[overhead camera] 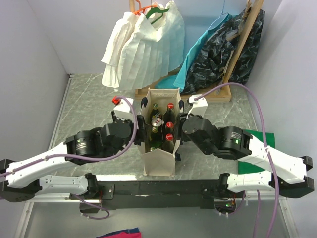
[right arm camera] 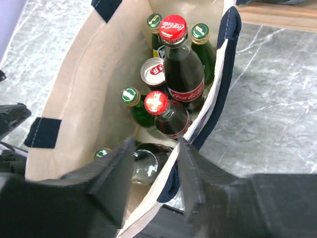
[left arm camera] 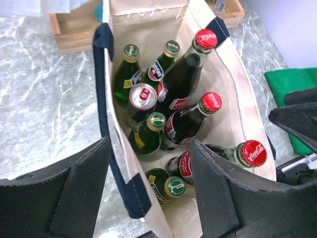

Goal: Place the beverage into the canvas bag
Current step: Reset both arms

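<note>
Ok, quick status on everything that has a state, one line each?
canvas bag: upright, mouth open, loaded
cola bottles: red caps on, inside the bag
green bottles: capped, inside the bag
can: in the bag, top up, looks unopened
left gripper: fingers open, straddling the bag's wall
right gripper: fingers either side of the opposite wall, grip unclear
white garment: hanging on a hanger

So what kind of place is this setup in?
Probably a robot test booth rather than a home: plain white walls box in a marble-patterned table, two robot arms are bolted at its near edge, and clothes hang behind.
</note>
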You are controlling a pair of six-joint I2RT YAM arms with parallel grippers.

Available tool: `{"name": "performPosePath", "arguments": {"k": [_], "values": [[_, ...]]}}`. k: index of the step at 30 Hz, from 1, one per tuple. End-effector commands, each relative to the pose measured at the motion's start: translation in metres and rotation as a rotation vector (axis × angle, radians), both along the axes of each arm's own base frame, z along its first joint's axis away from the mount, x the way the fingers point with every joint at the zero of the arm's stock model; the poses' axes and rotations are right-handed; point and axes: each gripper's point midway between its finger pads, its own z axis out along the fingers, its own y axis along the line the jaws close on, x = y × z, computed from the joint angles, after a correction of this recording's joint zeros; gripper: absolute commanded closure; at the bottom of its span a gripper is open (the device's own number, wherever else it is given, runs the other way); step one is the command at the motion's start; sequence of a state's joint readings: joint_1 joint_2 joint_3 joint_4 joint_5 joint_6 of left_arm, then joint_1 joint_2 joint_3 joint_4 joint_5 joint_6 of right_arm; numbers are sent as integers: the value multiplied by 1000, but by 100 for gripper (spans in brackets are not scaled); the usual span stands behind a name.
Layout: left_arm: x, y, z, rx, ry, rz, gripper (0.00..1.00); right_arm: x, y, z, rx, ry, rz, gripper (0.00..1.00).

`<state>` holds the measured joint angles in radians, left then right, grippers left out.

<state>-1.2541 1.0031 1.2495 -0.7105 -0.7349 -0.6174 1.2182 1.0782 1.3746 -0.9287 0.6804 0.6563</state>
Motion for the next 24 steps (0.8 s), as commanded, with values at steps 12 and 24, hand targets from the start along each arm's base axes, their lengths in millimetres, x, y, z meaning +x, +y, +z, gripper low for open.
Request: {"name": "performPosePath", "arguments": {"k": [12,24], "values": [[2,42,1,13,-43,100,12,8,-14,8,28,-45,-74,27],[5,69,-6,42,-61,184,4,12,-39,4,13,-85,-139,0]]}}
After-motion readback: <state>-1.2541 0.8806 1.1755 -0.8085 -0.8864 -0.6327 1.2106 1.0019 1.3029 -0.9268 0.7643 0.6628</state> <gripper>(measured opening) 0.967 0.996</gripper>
